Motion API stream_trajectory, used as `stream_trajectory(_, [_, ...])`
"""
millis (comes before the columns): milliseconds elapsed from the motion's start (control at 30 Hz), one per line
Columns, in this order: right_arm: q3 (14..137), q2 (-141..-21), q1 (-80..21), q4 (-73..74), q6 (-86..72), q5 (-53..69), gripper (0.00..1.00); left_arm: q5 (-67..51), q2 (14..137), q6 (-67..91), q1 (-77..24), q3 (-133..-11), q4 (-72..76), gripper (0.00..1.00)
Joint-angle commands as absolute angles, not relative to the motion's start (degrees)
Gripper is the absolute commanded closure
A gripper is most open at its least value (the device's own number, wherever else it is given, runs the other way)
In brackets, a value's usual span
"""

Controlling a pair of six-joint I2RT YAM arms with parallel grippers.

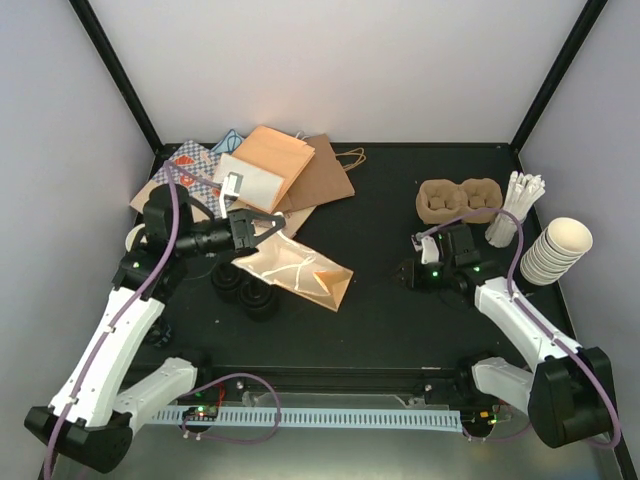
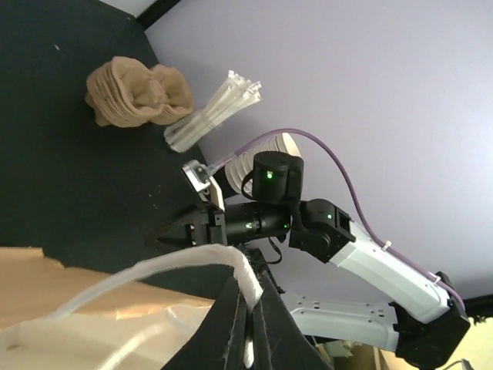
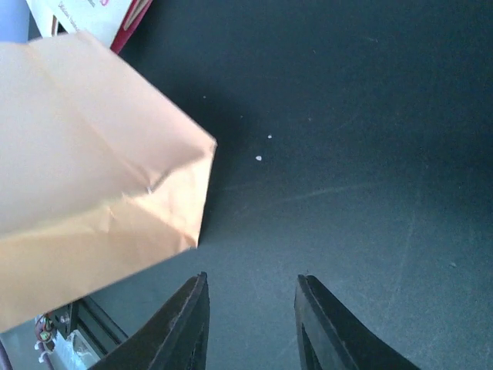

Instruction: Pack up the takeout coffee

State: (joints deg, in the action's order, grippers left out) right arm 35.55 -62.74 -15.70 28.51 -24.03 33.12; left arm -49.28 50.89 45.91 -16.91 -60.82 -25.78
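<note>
A tan paper bag (image 1: 305,272) hangs in the air above the black table. My left gripper (image 1: 274,228) is shut on its white twisted handle (image 2: 248,279), which arches up from the bag (image 2: 69,308). Right of the bag, my right gripper (image 1: 410,270) hovers low over bare table; its jaws (image 3: 250,289) are open and empty, and the bag's corner (image 3: 100,169) is to their left. The brown pulp carrier (image 1: 458,200) sits at the back right, also visible in the left wrist view (image 2: 139,92). Round black lids (image 1: 246,286) sit beside the bag; I cannot tell whether cups are under them.
A stack of lidless cream cups (image 1: 555,250) leans at the right edge. A bundle of white stirrers (image 1: 515,208) stands next to the carrier. Flat paper bags (image 1: 275,165) are piled at the back left. White walls close in the back and sides.
</note>
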Motion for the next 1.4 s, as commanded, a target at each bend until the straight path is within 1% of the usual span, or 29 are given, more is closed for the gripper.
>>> stream_trajectory(0, [38.6,-61.5,-15.4,29.4,-20.8,32.5,0.65,-47.3,52.6,49.4,-20.1,-64.8,-21.5,0.98])
stream_trajectory(200, [41.2,-61.8,-15.5,31.3,-19.8,29.9,0.64,-46.8,54.0,51.3,-21.8,-67.0,-19.7,0.98])
stream_trajectory(400, [43.0,-64.0,-16.4,29.8,-20.5,28.4,0.64,-46.6,54.5,51.2,-23.3,-69.5,-20.1,0.98])
stream_trajectory(733, [43.2,-70.9,-28.4,25.2,-23.5,19.4,0.66,-45.3,56.5,51.7,-27.7,-71.9,-19.5,0.98])
stream_trajectory(867, [43.3,-74.2,-33.5,23.4,-24.9,16.5,0.69,-44.4,57.3,52.2,-30.0,-72.1,-18.7,0.98])
stream_trajectory(967, [43.1,-75.9,-36.3,22.0,-25.6,15.6,0.71,-43.5,57.9,52.3,-31.9,-71.7,-18.3,0.98])
stream_trajectory(1033, [43.0,-76.8,-37.8,21.1,-26.1,15.5,0.75,-43.1,58.4,52.4,-32.9,-71.4,-17.9,0.98])
stream_trajectory(1367, [38.8,-77.8,-45.1,16.9,-30.2,15.6,0.76,-43.4,62.4,53.5,-35.7,-68.5,-14.0,0.98])
